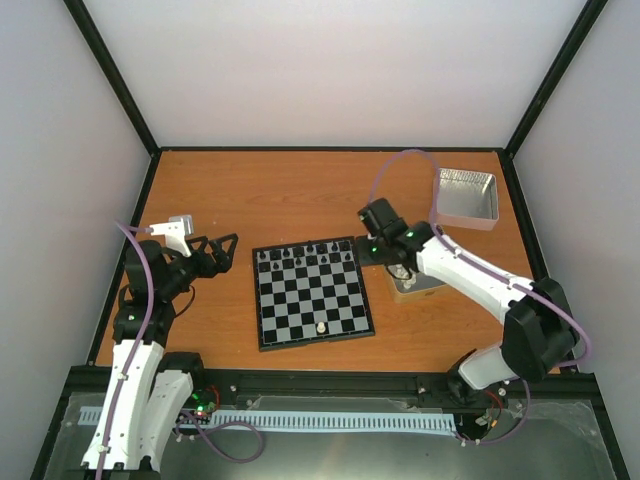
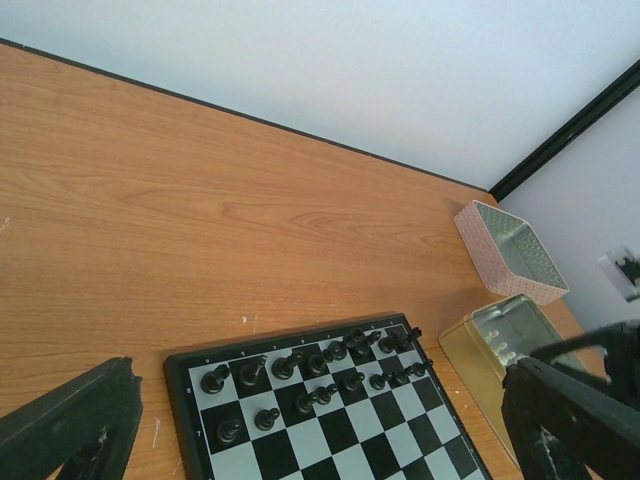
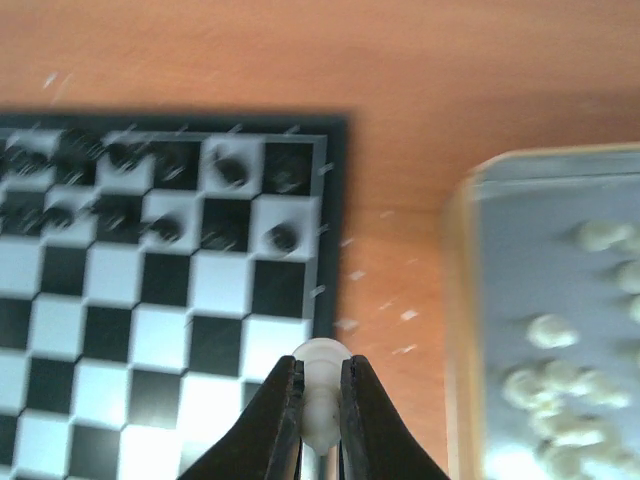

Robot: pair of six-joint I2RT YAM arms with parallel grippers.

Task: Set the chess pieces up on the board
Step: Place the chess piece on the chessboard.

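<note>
**White piece pinched beside the board**

From above, the right gripper (image 1: pixel 402 272) hangs beside the gold tin (image 1: pixel 432 288), with the board (image 1: pixel 313 292) just to its left; its fingers are hidden here. The left gripper (image 1: pixel 232 250) hovers spread and empty, the board to its right, probably parked out of the way. One white piece (image 1: pixel 321 327) already stands on the board.

The left wrist view adds the black pieces (image 2: pixel 214 379) ranked ahead of its parted fingers, with a pink tin (image 2: pixel 490 255) beyond.

Only the right wrist view shows the grip: fingers pressed onto a cream piece (image 3: pixel 320 365), its base past the tips, likely so it can be set down standing. Loose chess pieces (image 3: pixel 550 330) lie in the tin to its right.
</note>
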